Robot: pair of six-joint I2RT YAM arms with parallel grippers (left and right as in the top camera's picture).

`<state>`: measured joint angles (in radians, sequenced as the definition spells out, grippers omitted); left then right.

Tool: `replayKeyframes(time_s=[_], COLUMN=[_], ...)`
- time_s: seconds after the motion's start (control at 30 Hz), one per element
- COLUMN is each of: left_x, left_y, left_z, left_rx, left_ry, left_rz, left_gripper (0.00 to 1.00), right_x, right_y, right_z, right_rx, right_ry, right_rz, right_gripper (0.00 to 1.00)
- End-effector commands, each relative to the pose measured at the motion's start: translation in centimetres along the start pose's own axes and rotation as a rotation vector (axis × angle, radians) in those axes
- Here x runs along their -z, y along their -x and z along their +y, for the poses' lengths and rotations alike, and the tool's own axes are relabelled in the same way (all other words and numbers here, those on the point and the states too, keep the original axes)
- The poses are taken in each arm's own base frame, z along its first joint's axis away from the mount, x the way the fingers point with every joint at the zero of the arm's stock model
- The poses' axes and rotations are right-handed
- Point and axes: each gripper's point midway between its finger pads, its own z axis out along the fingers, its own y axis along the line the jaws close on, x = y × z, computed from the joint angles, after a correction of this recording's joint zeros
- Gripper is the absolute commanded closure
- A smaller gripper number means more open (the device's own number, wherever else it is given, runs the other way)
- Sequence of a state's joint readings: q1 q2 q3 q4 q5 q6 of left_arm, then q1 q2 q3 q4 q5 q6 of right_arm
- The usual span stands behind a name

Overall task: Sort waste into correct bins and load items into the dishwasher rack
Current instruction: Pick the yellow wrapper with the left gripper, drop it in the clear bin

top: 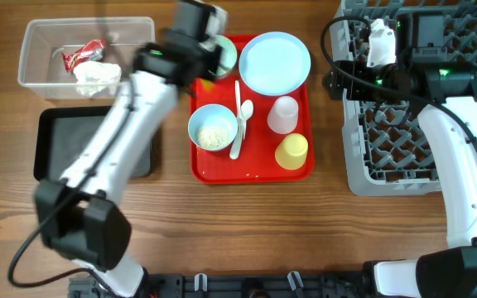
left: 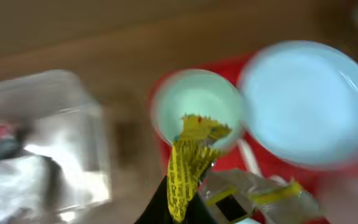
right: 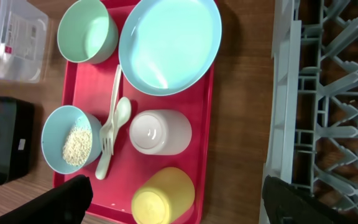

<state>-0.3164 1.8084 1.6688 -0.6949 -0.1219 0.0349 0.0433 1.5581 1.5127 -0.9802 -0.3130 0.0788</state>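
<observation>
overhead: smooth clear tub (top: 31,37), upper left, holds the crumpled napkin (top: 96,79). left wrist: my left gripper (left: 180,202) pinches a crinkly yellow wrapper (left: 188,149), lower centre, before a round pale bowl (left: 197,99). right wrist: my right gripper (right: 178,183) gapes wide, bottom edge.

Table (top: 247,232) bears tub (top: 44,58), black tray (top: 60,149), red tray (top: 259,163), rack (top: 356,177).

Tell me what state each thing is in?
Left gripper, shut on yellow wrapper.
Right gripper, open, empty.
Clear tub, holds napkin and red wrapper.
Blue bowl, holds rice grains.
Green bowl, empty.
Plate, empty.
Dishwasher rack, no dishes visible.
</observation>
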Motion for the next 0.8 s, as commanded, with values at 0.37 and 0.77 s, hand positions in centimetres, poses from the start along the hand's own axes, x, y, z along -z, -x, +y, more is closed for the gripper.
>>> replayKeyframes(time_s=[0.37,0.77], left_x=[-8.9,-0.8], left_y=[-4.3,-5.0], left_z=[20.7,1.2], left_rx=[0.357,0.238], left_ry=[0.116,-0.459], left_rz=[0.003,0.219], left_gripper=[0.0,0.03], right_x=[-0.1,-0.1], right_y=[0.4,0.6], right_z=[0.1,0.1], right_rx=[-0.031,-0.026], right_ry=[-0.004,-0.004], right_rz=[-0.004,-0.011], right_gripper=[0.08,0.07])
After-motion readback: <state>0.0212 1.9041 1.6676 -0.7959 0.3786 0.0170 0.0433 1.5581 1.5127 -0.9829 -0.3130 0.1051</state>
